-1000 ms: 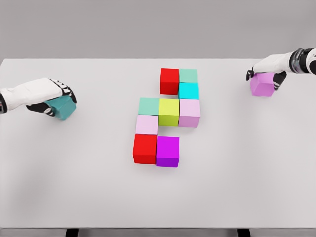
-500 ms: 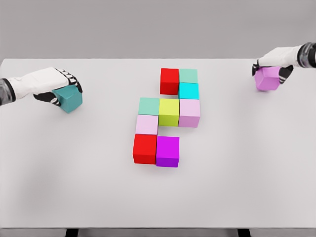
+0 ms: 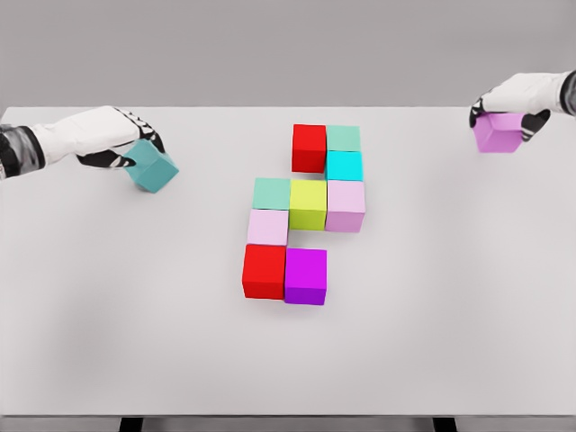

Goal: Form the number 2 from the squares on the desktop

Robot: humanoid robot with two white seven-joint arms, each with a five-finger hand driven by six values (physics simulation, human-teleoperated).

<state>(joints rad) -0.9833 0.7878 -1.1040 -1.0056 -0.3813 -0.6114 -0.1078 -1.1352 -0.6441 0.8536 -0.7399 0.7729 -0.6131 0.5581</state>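
While our left hand (image 3: 112,137) curls its fingers around a teal cube (image 3: 153,167) at about ten o'clock of the white table (image 3: 432,342), our right hand (image 3: 520,97) grips a pink-violet cube (image 3: 498,133) up at two o'clock, near the far right corner. Both cubes sit well apart from the cluster in the middle. We see that cluster made of nine blocks touching one another: a red cube (image 3: 309,147) and a sea-green cube (image 3: 343,138) form the top row at twelve o'clock, a cyan cube (image 3: 344,166) sits just under the sea-green one, then a green cube (image 3: 271,193), a yellow-green cube (image 3: 308,203) and a pale pink cube (image 3: 346,206) form the middle row. Below the green one lies a light pink cube (image 3: 267,228), and at six o'clock a second red cube (image 3: 264,271) stands beside a magenta cube (image 3: 305,275).
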